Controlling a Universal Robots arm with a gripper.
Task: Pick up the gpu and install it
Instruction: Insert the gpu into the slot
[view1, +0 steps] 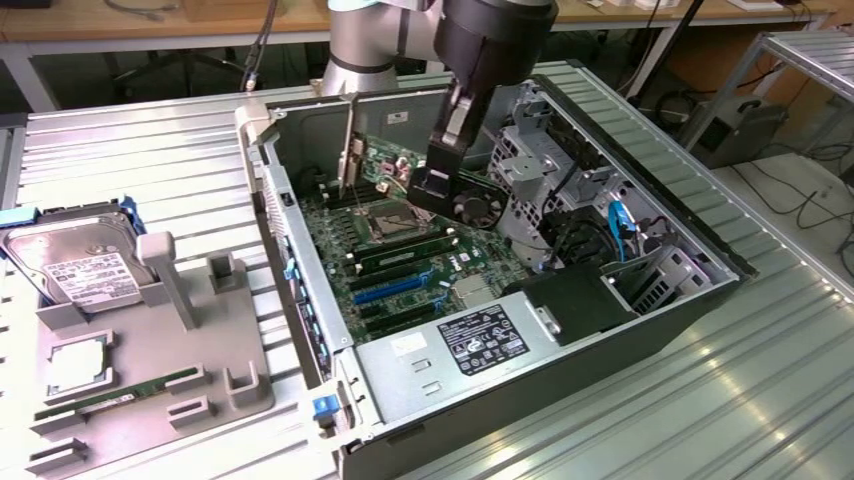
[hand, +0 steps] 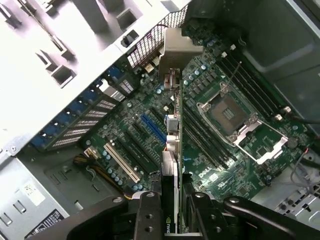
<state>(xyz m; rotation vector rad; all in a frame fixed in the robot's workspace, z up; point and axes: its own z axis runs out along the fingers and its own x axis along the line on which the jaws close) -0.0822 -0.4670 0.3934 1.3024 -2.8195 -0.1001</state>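
The gpu (hand: 171, 150) runs edge-on away from my gripper (hand: 172, 202), a slim black card with a silvery bracket (hand: 175, 47) at its far end by the case's rear grille. My gripper is shut on the card's near end, one finger (hand: 149, 212) on each side. In the exterior view the gripper (view1: 434, 188) is down inside the open computer case (view1: 667, 300), and the gpu (view1: 380, 165) stands on edge over the motherboard (view1: 400, 255). The card is held up at an angle to the expansion slots, away from the blue slot (hand: 152, 127). It touches no slot.
The empty CPU socket (hand: 230, 112) and RAM slots lie beside the card. A power supply (view1: 467, 340) and drive cage (view1: 547, 165) crowd the case. On the exterior view's left, a grey fixture (view1: 200, 330) holds a hard drive (view1: 87, 265), a CPU (view1: 80, 360) and a green RAM stick (view1: 120, 392).
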